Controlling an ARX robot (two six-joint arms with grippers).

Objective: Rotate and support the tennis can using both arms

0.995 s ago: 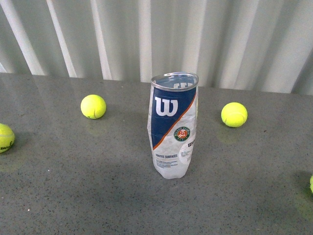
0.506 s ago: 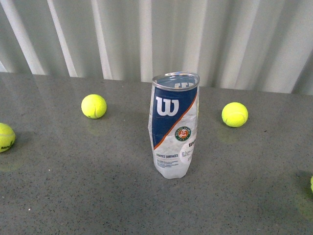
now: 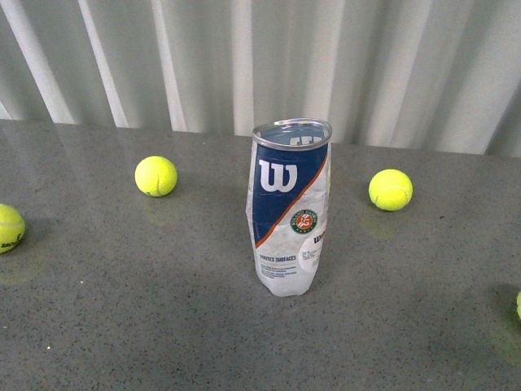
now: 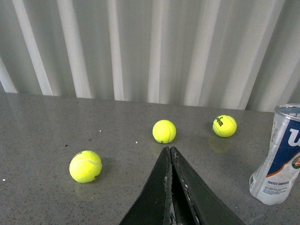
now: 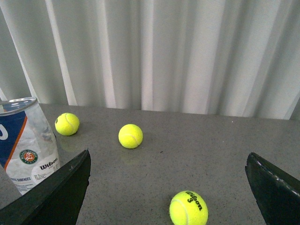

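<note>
On my front camera, the tall clear plastic tennis can point(image 3: 290, 208) with its blue-and-white label and silver rim stands upright but crumpled, leaning slightly, at the middle of the grey speckled table point(image 3: 122, 309), touched by neither arm. Yellow-green tennis balls lie well apart from it: one to its left point(image 3: 155, 176), one to its right point(image 3: 390, 190), another at the far left edge point(image 3: 10, 228). My left gripper point(image 4: 169, 154) shows its black fingers pressed together; my right gripper point(image 5: 168, 187) has its fingers spread wide, holding nothing.
</note>
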